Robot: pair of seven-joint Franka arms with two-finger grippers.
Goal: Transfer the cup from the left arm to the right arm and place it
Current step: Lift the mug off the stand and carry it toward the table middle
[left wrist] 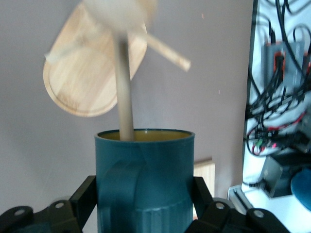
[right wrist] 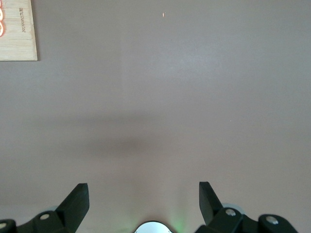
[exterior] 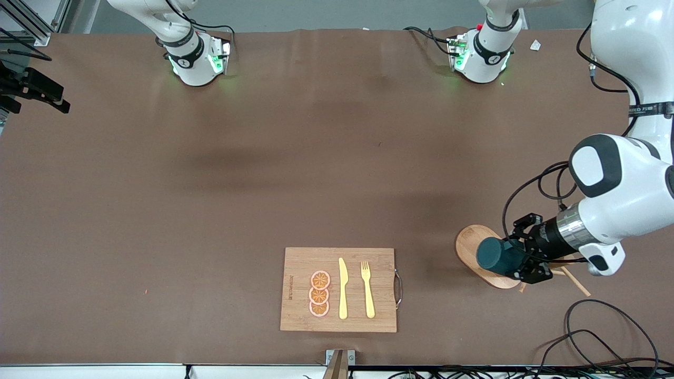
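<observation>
Left tool (exterior: 518,258) clenched on cup (exterior: 497,256), cup lying sideways over rack (exterior: 476,250) base at the left arm's end of table (exterior: 210,184), right tool (right wrist: 144,199) released, above bare table

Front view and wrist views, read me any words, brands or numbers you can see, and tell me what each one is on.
Cutting board: a burned-in brand mark along its edge near the orange slices, too small to read; the right wrist view shows it too, still unreadable.
Left arm: white lettering on a black band, partly hidden, not readable.
Cup, rack: no text.
</observation>
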